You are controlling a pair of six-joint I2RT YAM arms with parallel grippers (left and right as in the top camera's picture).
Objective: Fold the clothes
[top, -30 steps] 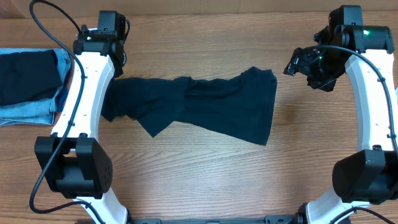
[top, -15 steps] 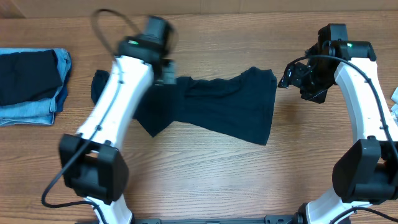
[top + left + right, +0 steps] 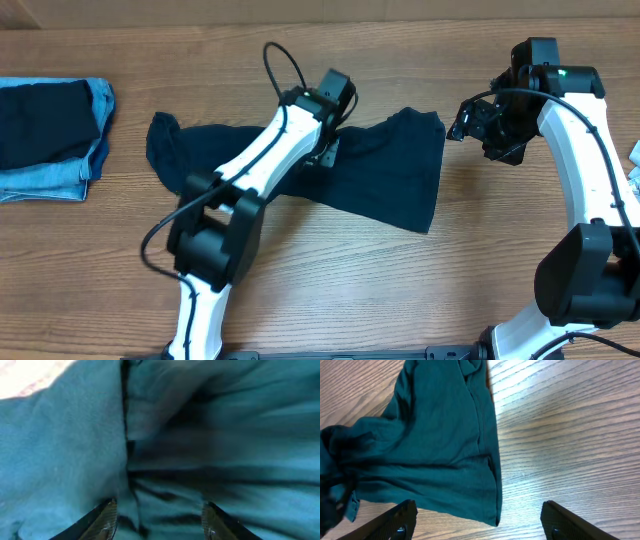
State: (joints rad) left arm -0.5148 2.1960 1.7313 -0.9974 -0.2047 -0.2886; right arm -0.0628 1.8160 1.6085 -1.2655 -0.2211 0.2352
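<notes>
Overhead: the shirt (image 3: 395,175) lies bunched mid-counter (image 3: 330,300), with my left jaws over its middle, likely to grab a fold. Left wrist: those jaws are part-open above the cloth, gripping nothing. Right wrist: my right jaws stand wide, waiting beside its edge.

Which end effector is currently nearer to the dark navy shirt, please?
Left. The left end effector is over the shirt, close to the cloth; the right end effector is off its right edge, above bare table.
</notes>
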